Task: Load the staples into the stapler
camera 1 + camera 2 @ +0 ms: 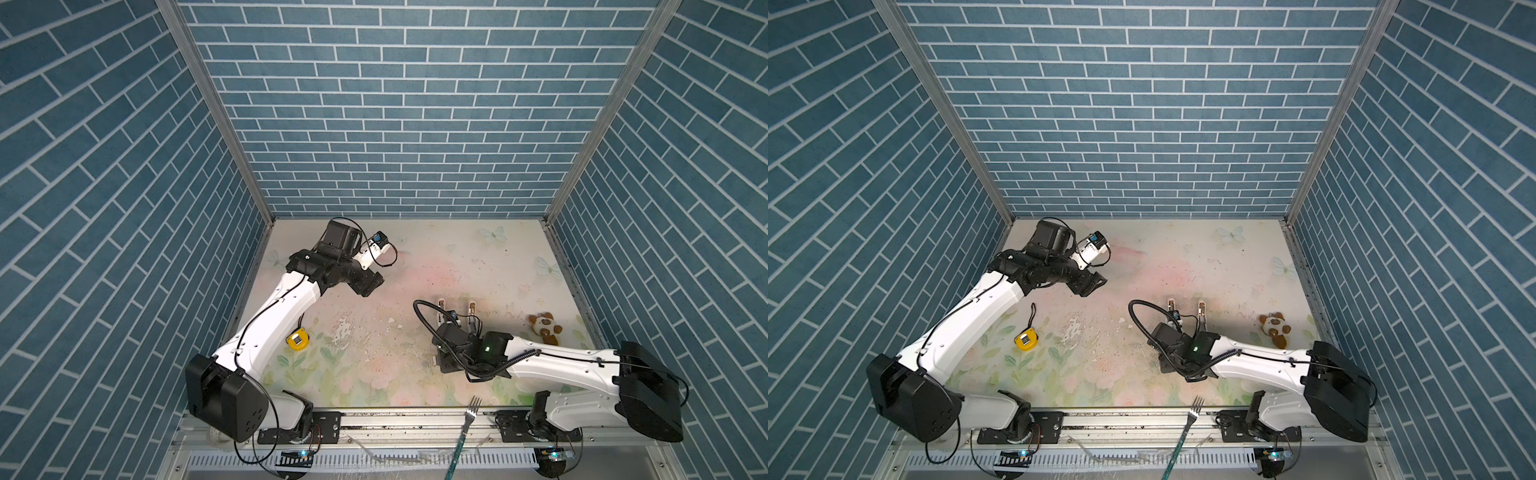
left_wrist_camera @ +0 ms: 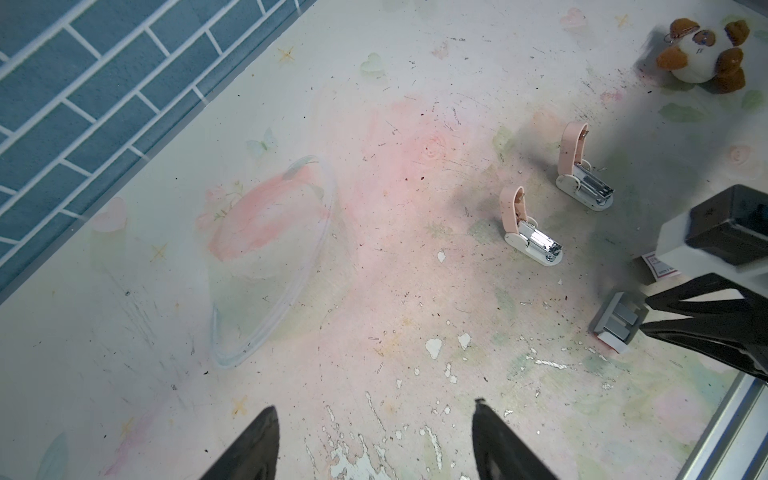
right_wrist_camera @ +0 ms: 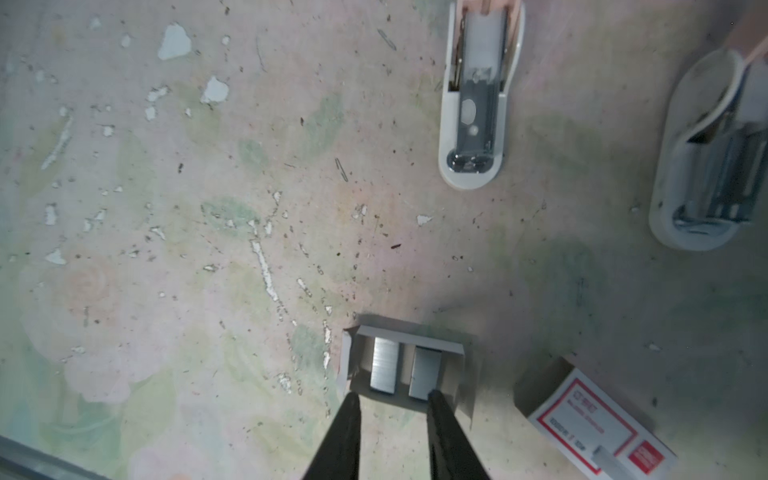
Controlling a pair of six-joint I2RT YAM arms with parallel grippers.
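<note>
Two small staplers (image 3: 478,95) (image 3: 706,166) stand on the mat with their pink lids tipped up and their metal channels bare; both top views show them (image 1: 440,307) (image 1: 1201,309). The staples (image 3: 384,370) lie as two silvery blocks in a pale tray (image 3: 409,334), with the white-and-red box (image 3: 590,424) beside it. My right gripper (image 3: 392,394) is open, its tips at the tray's near end, one fingertip (image 3: 432,395) over the end of a block. In the left wrist view the tray (image 2: 602,320) sits at those fingers. My left gripper (image 2: 375,405) hangs open and empty, far from the staplers.
A yellow tape measure (image 1: 297,340) lies by the left arm. A brown-and-white plush toy (image 1: 545,328) sits at the right. A fork (image 1: 465,428) rests across the front rail. A clear plastic bowl (image 2: 270,257) lies near the back wall. Blue brick walls enclose three sides.
</note>
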